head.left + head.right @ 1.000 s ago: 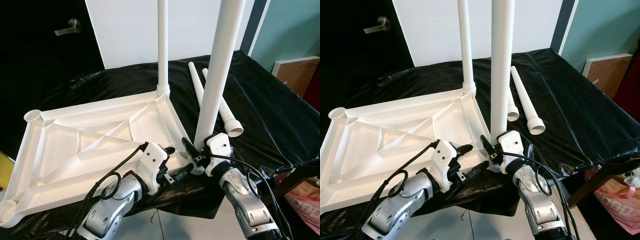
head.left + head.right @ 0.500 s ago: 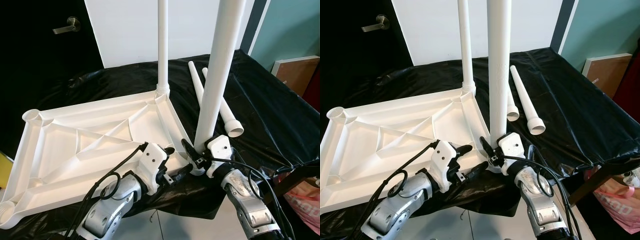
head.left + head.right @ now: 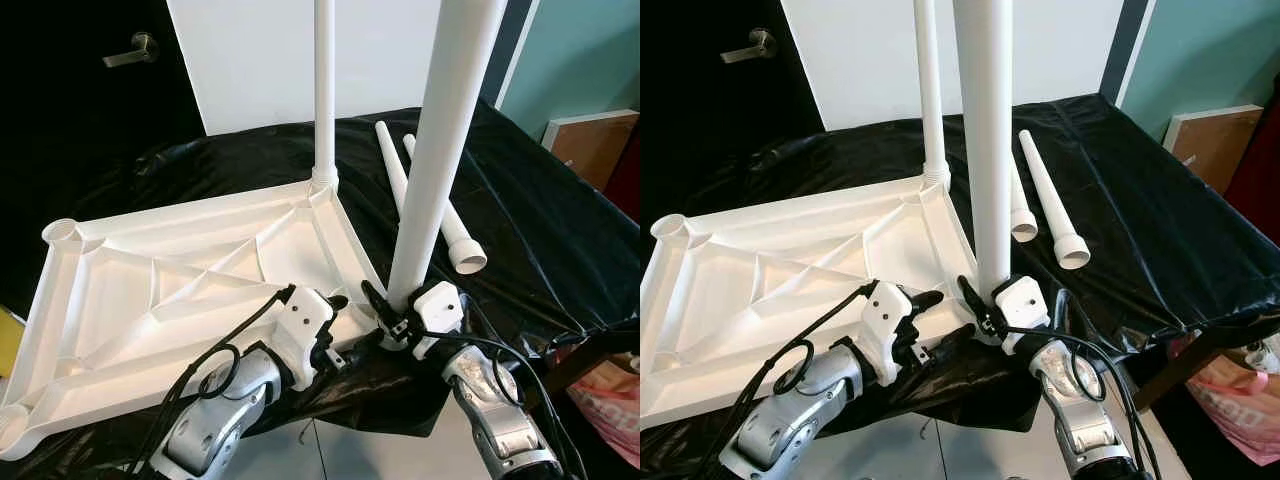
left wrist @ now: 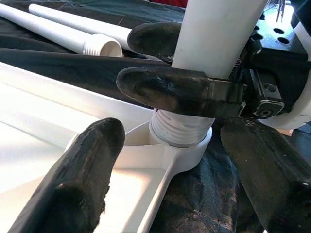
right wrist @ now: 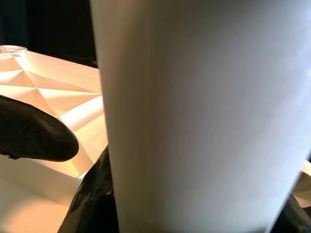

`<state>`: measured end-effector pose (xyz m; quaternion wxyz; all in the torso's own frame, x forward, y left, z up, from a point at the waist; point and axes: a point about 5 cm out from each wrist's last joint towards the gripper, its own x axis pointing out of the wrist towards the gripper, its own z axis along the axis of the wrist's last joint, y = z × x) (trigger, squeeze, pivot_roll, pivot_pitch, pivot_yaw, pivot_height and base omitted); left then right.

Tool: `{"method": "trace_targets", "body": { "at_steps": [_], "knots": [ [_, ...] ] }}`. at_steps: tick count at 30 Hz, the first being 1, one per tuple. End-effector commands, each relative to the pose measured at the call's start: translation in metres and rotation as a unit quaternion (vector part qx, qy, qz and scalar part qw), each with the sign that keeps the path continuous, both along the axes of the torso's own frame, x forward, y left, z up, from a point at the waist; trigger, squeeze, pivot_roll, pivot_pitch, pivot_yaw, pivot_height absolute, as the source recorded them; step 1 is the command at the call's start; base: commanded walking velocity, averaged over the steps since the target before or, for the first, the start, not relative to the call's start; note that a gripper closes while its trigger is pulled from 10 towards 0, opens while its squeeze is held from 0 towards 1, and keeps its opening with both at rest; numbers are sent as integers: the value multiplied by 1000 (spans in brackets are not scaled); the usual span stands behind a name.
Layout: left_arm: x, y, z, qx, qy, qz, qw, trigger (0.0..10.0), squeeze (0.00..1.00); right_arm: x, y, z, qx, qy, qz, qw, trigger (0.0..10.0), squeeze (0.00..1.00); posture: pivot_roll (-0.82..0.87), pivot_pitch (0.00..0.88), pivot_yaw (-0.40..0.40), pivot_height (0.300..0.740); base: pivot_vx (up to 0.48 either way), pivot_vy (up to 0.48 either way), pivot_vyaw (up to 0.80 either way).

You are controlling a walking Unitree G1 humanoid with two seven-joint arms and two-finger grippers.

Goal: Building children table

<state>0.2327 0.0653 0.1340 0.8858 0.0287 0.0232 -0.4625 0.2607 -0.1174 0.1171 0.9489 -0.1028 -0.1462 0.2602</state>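
A white tabletop (image 3: pixel 170 290) lies upside down on the black-covered table (image 3: pixel 530 230). One white leg (image 3: pixel 324 90) stands upright in its far corner. My right gripper (image 3: pixel 392 300) is shut on a second leg (image 3: pixel 440 150), held upright with its threaded base in the near right corner socket (image 4: pixel 182 145). My left gripper (image 3: pixel 348 322) is open, its fingers (image 4: pixel 73 184) straddling the tabletop's rim just beside that socket. Two loose legs (image 3: pixel 450 225) lie on the cloth to the right.
The table's front edge runs right under my arms. Behind it are a dark door with a handle (image 3: pixel 128 50) and a white wall panel (image 3: pixel 260 60). A wooden board (image 3: pixel 590 150) leans at the right, and a pink bag (image 3: pixel 610 400) sits on the floor.
The held leg has tilted slightly and its base has sunk a little toward the corner socket, my right gripper turning slightly with it. My left gripper has stayed in place.
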Motion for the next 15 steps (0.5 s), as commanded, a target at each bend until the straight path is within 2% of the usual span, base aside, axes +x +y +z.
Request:
{"method": "trace_targets", "body": {
  "at_steps": [1, 15],
  "knots": [
    [-6, -3, 1, 0, 7, -45, 999, 10000, 0, -4, -1, -17, -9, 35, -7, 999, 10000, 0, -147, 71, 33, 740, 0, 0, 0],
    [-6, -3, 2, 1, 6, -47, 999, 10000, 0, -9, 1, -25, -14, 29, 6, 999, 10000, 0, -146, 72, 38, 740, 0, 0, 0]
  ]
}}
